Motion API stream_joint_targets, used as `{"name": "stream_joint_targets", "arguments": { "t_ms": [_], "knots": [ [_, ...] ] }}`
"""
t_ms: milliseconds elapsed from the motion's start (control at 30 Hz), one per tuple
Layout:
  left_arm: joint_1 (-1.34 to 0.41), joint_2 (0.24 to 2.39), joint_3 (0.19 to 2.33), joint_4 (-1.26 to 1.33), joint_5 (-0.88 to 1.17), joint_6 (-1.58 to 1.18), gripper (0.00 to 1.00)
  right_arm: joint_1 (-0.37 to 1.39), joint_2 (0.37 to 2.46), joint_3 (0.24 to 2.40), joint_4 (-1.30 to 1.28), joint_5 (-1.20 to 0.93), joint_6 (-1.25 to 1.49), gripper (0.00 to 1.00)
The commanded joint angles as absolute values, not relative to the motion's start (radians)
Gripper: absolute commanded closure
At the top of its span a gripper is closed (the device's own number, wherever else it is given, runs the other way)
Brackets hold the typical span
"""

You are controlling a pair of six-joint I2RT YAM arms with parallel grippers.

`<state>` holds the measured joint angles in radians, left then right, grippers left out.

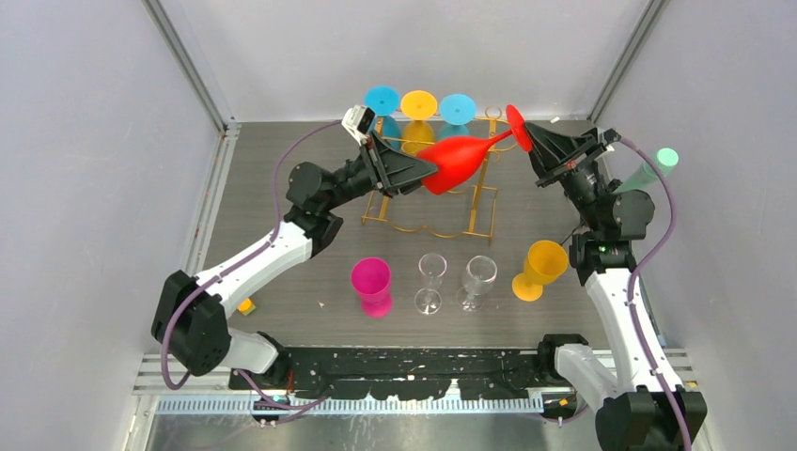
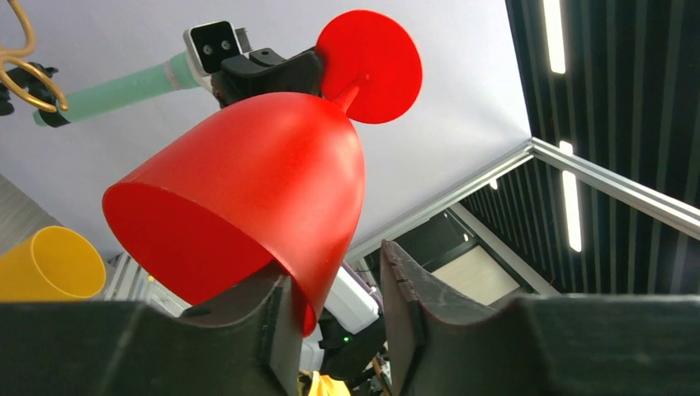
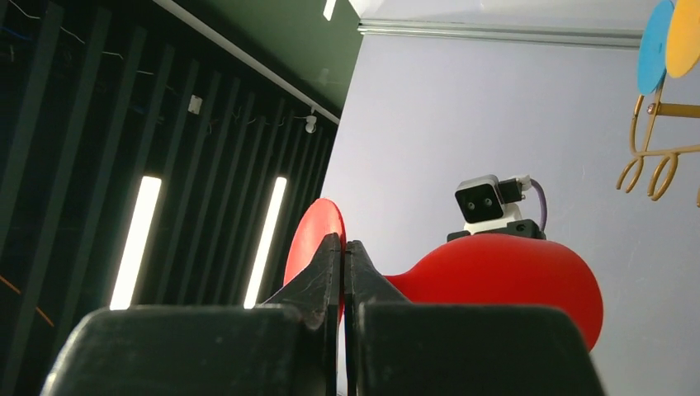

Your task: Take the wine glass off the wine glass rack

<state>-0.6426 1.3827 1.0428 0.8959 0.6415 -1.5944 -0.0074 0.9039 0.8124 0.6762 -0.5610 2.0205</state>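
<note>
A red wine glass (image 1: 461, 160) hangs level in the air above the gold wire wine glass rack (image 1: 477, 202), bowl to the left and foot to the right. My right gripper (image 1: 524, 139) is shut on the rim of its round foot (image 3: 309, 239). My left gripper (image 1: 428, 174) is open at the bowl's mouth. In the left wrist view the bowl's rim (image 2: 309, 289) lies between my jaws against the left finger (image 2: 276, 330), and the right finger (image 2: 413, 305) stands apart from it. The red glass also shows in the right wrist view (image 3: 512, 276).
Two blue glasses (image 1: 382, 99) (image 1: 457, 108) and a yellow one (image 1: 418, 103) hang on the rack's far side. A magenta cup (image 1: 372, 285), two clear glasses (image 1: 430, 280) (image 1: 479, 279) and a yellow glass (image 1: 540, 268) stand in front. A mint green tube stands to the right of my right arm.
</note>
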Motion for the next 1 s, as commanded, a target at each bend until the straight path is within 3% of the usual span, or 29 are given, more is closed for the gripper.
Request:
{"name": "stream_joint_targets", "arguments": {
  "t_ms": [0, 167, 300, 367, 400, 500, 567, 733, 967],
  "knots": [
    [-0.654, 1.329, 1.077, 0.968, 0.664, -1.602, 0.66, 0.000, 0.904, 0.775, 0.748, -0.546, 2.023, 1.00],
    [-0.655, 1.327, 1.073, 0.968, 0.663, -1.586, 0.96, 0.000, 0.902, 0.751, 0.750, -0.538, 2.024, 1.00],
    [-0.655, 1.322, 1.065, 0.966, 0.653, -1.554, 1.00, 0.000, 0.899, 0.753, 0.751, -0.546, 2.009, 0.98],
    [-0.655, 1.312, 1.063, 0.946, 0.646, -1.521, 1.00, 0.000, 0.894, 0.755, 0.747, -0.550, 1.996, 0.81],
    [-0.654, 1.305, 1.063, 0.927, 0.645, -1.499, 1.00, 0.000, 0.890, 0.755, 0.743, -0.550, 1.985, 0.65],
    [-0.653, 1.267, 1.070, 0.826, 0.638, -1.405, 1.00, 0.000, 0.879, 0.755, 0.714, -0.550, 1.953, 0.35],
    [-0.653, 1.220, 1.080, 0.706, 0.621, -1.304, 1.00, 0.000, 0.862, 0.758, 0.671, -0.547, 1.920, 0.26],
    [-0.653, 1.056, 1.135, 0.228, 0.454, -0.939, 1.00, 0.000, 0.827, 0.770, 0.528, -0.528, 1.810, 0.22],
    [-0.653, 0.856, 1.200, -0.353, -0.026, -0.594, 1.00, 0.000, 0.789, 0.835, 0.314, -0.510, 1.649, 0.22]
  ]
}}
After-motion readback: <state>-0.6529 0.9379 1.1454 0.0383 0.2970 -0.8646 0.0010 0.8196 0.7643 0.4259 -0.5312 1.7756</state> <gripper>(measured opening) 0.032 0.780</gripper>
